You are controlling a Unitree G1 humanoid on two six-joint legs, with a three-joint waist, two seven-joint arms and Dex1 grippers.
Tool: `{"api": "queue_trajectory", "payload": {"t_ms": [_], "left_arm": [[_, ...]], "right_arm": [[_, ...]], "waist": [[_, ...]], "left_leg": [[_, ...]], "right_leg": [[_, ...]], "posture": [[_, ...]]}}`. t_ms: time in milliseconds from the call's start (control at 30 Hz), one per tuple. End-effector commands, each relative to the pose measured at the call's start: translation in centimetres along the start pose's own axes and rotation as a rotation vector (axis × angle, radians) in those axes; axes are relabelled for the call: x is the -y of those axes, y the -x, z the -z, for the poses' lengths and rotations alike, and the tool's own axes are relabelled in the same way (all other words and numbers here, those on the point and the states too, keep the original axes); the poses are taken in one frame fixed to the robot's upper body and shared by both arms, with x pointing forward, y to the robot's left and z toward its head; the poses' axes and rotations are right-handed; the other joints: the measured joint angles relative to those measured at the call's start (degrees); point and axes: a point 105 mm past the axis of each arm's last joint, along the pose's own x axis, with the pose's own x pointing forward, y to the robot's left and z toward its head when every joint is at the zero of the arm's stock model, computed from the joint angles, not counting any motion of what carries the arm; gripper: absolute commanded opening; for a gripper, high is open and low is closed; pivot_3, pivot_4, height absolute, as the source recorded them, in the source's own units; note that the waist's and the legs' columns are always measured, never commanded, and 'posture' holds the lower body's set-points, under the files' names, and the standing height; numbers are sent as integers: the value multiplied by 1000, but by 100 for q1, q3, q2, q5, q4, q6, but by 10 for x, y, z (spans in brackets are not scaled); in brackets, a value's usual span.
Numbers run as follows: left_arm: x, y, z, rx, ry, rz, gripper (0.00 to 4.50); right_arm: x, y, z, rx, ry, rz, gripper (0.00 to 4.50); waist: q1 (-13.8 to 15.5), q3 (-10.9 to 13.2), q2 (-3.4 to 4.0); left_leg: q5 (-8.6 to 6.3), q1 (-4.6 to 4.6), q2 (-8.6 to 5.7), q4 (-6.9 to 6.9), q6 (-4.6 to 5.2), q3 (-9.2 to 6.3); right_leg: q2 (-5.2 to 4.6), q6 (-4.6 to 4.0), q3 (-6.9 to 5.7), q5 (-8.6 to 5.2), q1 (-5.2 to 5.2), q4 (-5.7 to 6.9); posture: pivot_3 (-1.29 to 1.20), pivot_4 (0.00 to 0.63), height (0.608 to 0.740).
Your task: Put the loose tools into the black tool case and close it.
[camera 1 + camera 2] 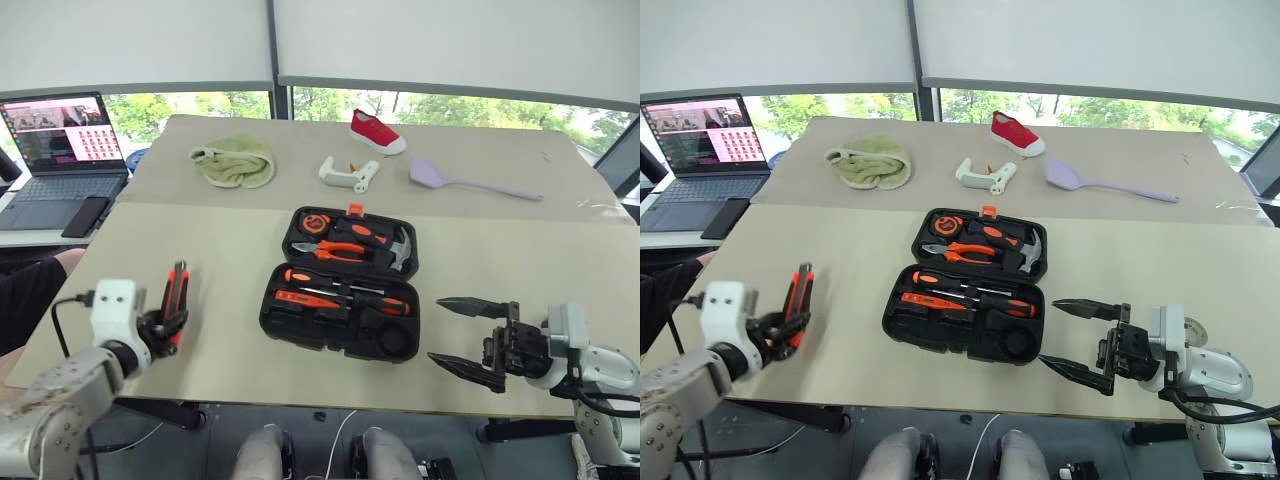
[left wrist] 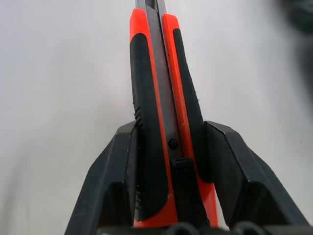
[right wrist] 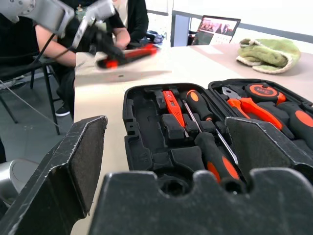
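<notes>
The left end effector [image 1: 168,322] pinches the orange-black utility knife [image 1: 176,293] above the table [image 1: 520,260], left of the open black tool case [image 1: 345,283]. The right end effector [image 1: 470,337] is spread wide, right of the case

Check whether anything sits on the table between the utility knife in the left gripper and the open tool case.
Nothing visible does. Bare table lies between the utility knife held by the left gripper and the open black tool case.
</notes>
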Motion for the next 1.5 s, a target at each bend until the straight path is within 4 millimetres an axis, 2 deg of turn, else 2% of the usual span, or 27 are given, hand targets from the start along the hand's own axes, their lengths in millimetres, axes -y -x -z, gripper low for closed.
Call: {"api": "queue_trajectory", "payload": {"t_ms": [33,67,167,200,367,567,667,900,1167,1233,1300,1333,1400,1500], "left_arm": [[53,1,-28,26,-215,582,1643],[62,-2,-33,10,-268,706,1643],[84,-16,-40,-35,-411,935,1643],[89,-21,-40,-56,-459,979,1643],[113,-51,-34,-102,-618,1111,1643],[122,-83,-24,-138,-747,1117,1643],[124,-99,-19,-143,-857,1118,1643],[133,-110,-17,-152,-920,1193,1643],[131,-115,-12,-227,-930,1183,1643],[129,-115,-10,-250,-919,1180,2610],[137,-117,-19,-174,-895,1180,3142],[142,-117,-25,-119,-879,1188,3593],[149,-114,-36,-44,-829,1209,4200],[154,-108,-51,47,-765,1225,4200]], "right_arm": [[3,4,-15,-22,54,18,4500],[3,5,-16,-35,50,22,4500],[-1,12,-16,-69,25,43,4500],[-2,15,-17,-78,15,56,4500],[-14,29,-19,-126,22,122,4500],[-31,43,-24,-159,27,223,4500],[-41,47,-25,-168,24,269,4500],[-49,48,-25,-170,16,319,4500],[-49,46,-23,-164,18,337,4500],[-48,46,-22,-162,18,337,4500],[-47,45,-20,-159,17,336,4500],[-47,44,-19,-158,18,335,4500],[-45,44,-18,-156,18,333,4500],[-44,43,-17,-152,19,329,4500]], "waist": [[44,2,0],[74,2,0],[120,5,8],[114,5,8],[58,9,1],[68,15,-8],[93,15,-8],[65,16,-10],[76,15,-9],[74,15,-9],[67,15,-8],[70,15,-8],[73,15,-8],[72,15,-8]], "left_leg": [[0,-6,-2,0,0,0],[0,-19,-6,1,0,2],[2,-48,-18,1,5,15],[3,-49,-20,1,11,20],[43,-50,-31,5,47,22],[40,-50,-31,10,50,18],[13,-50,-29,22,96,14],[-5,-51,-24,60,119,11],[-7,-51,-24,64,122,8],[-7,-51,-25,64,123,8],[-7,-50,-24,65,123,8],[-7,-50,-24,64,123,8],[-7,-50,-25,67,123,7],[-8,-50,-25,71,123,6]], "right_leg": [[1,0,-3,0,-5,-3],[-1,4,-6,2,-18,-2],[19,32,-19,18,-45,-4],[20,68,-16,38,-30,-5],[48,91,-8,30,-3,-6],[58,97,-7,19,-3,-4],[56,106,-7,15,3,-2],[52,112,-7,13,16,3],[51,107,-8,16,18,6],[51,107,-8,16,19,6],[52,107,-8,15,19,7],[52,107,-7,15,19,7],[51,108,-8,15,21,8],[51,108,-8,15,22,11]], "posture": [[0,150,738],[0,150,738],[0,150,738],[0,150,738],[0,150,738],[0,150,738],[0,150,738],[0,150,738],[0,150,738],[0,150,738],[0,150,738],[0,150,738],[0,150,738],[0,150,738]]}}
